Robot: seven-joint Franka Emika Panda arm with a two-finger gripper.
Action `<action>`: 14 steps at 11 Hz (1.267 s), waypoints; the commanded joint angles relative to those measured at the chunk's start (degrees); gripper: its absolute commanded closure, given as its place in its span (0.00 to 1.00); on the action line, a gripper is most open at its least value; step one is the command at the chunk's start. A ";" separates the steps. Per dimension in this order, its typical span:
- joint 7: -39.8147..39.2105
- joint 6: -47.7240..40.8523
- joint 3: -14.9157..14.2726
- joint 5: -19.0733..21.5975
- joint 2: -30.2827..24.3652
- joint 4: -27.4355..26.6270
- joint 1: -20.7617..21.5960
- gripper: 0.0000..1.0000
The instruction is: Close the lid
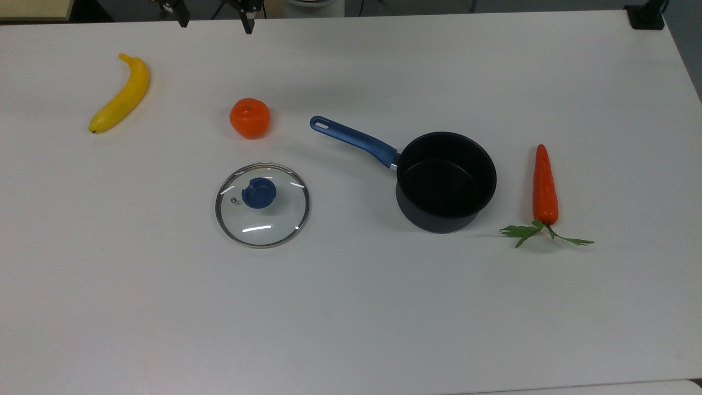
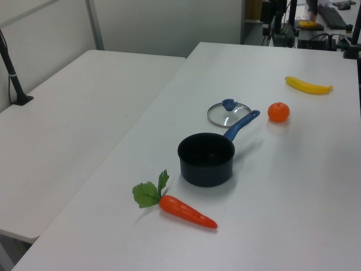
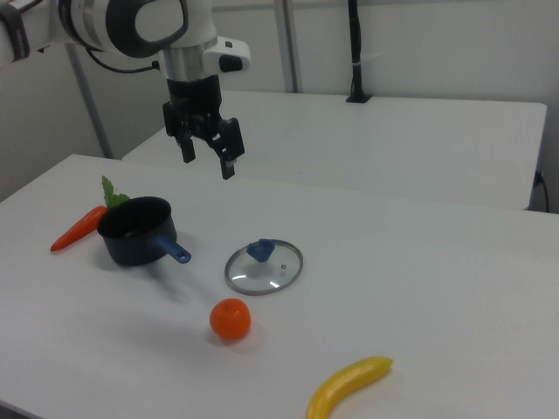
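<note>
The lid [image 1: 262, 205], clear glass with a metal rim and a blue knob, lies flat on the white table [image 1: 351, 307], knob up. To the top view's right of it stands the dark saucepan [image 1: 445, 181], uncovered, its blue handle [image 1: 354, 140] pointing toward the lid's side. Both also show in the left view as lid [image 2: 227, 115] and saucepan [image 2: 206, 161], and in the right view as lid [image 3: 269, 270] and saucepan [image 3: 135, 231]. My gripper [image 3: 208, 163] hangs open and empty, high above the table beyond the lid; its fingertips show at the top view's top edge as gripper [image 1: 215, 23].
An orange [image 1: 249, 117] sits just beyond the lid in the top view, a banana [image 1: 120, 93] at far left, and a carrot [image 1: 544, 184] with green leaves right of the saucepan. A second table [image 2: 73, 124] stands alongside in the left view.
</note>
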 commanded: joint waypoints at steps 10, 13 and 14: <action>-0.05 -0.50 0.28 1.50 -0.18 -0.91 0.27 0.00; 1.87 4.49 0.19 1.41 0.08 -1.00 0.01 0.00; 2.59 4.95 0.10 1.41 1.56 -1.00 -0.08 0.00</action>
